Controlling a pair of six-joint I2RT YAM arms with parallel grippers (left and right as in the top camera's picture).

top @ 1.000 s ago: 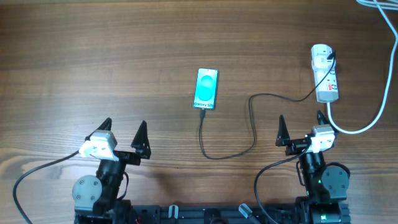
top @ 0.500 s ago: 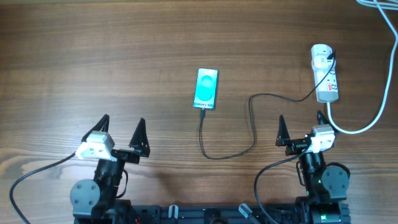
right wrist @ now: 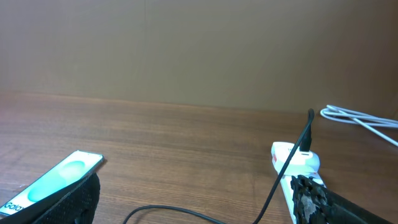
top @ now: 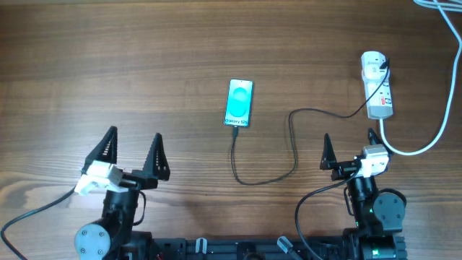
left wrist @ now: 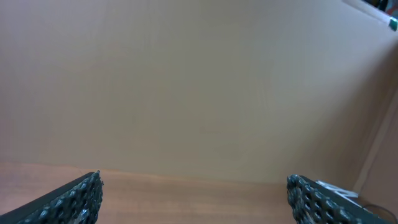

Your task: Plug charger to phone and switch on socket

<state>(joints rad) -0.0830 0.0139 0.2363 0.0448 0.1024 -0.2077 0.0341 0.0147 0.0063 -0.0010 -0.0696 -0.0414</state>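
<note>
The phone [top: 239, 102] lies flat mid-table, cyan screen up; it also shows at the lower left of the right wrist view [right wrist: 59, 175]. The charger [top: 291, 141], a thin black cable, runs from the phone's near end, loops toward me and rises to its black plug in the socket [top: 377, 88]. Whether its tip sits inside the phone I cannot tell. In the right wrist view the socket [right wrist: 292, 158] and charger cable [right wrist: 287, 168] lie ahead on the right. My left gripper [top: 133, 136] and right gripper [top: 349, 136] both stand open and empty near the front edge.
A thick white cord [top: 433, 137] curves from the socket's near end off to the right and back. In the left wrist view my left gripper [left wrist: 194, 178] faces a plain beige wall [left wrist: 199, 81] above the table's far edge.
My left arm has risen and tilted upward, jaws still open. The right arm, phone, cable and socket have not moved.
</note>
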